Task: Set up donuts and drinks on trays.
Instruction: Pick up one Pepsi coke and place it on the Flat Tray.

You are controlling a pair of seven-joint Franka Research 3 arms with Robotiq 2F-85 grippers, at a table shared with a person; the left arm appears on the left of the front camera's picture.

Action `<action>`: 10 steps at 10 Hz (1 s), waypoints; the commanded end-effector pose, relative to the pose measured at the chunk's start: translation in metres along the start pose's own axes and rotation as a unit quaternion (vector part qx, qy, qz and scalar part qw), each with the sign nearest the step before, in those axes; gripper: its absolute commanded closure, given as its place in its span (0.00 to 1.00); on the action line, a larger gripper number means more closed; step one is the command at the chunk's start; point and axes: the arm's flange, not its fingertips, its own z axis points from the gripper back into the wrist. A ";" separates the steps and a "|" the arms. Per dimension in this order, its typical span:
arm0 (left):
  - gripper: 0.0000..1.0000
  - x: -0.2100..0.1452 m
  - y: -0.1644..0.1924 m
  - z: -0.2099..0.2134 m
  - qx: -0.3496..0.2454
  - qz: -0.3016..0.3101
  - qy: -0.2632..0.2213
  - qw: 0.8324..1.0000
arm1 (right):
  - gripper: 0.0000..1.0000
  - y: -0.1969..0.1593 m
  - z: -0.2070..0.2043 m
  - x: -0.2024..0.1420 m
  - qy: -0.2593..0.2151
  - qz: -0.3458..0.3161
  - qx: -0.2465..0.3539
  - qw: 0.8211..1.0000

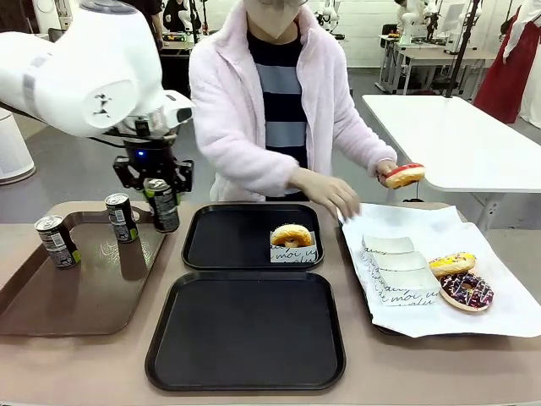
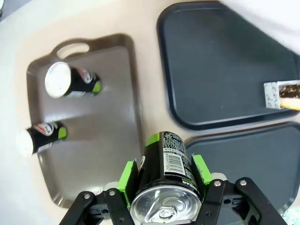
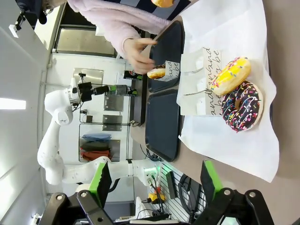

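My left gripper [image 1: 159, 193] is shut on a dark can [image 1: 162, 207] and holds it in the air over the right rim of the brown tray [image 1: 84, 296]. In the left wrist view the green pads [image 2: 127, 177] clamp the can [image 2: 165, 157] on both sides. Two black trays lie one behind the other: the far tray [image 1: 228, 241] carries a glazed donut in a white box [image 1: 292, 241], the near tray [image 1: 245, 330] is bare. My right gripper [image 3: 156, 183] is open beside the white paper, with a yellow-iced donut [image 3: 232, 75] and a chocolate sprinkled donut [image 3: 241, 105] ahead of it.
Two more cans [image 1: 57, 241] [image 1: 122, 217] stand on the brown tray. The person holds a red-iced donut [image 1: 404, 175] in one hand; the other hand [image 1: 334, 196] hovers at the far tray's right corner. Empty white boxes [image 1: 393, 262] lie on the paper-lined tray [image 1: 499, 313].
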 end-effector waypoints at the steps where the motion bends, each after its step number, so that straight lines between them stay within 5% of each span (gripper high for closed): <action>1: 0.41 0.018 -0.035 -0.014 0.006 -0.003 -0.024 1.000 | 0.00 0.000 0.001 0.000 -0.002 -0.001 0.006 1.000; 8: 0.41 0.030 -0.098 -0.044 -0.009 -0.061 -0.013 0.998 | 0.00 0.000 0.001 0.000 -0.002 -0.001 0.006 1.000; 10: 0.41 -0.038 -0.040 -0.002 0.002 -0.073 0.117 0.990 | 0.00 0.000 0.001 0.000 -0.002 -0.001 0.006 1.000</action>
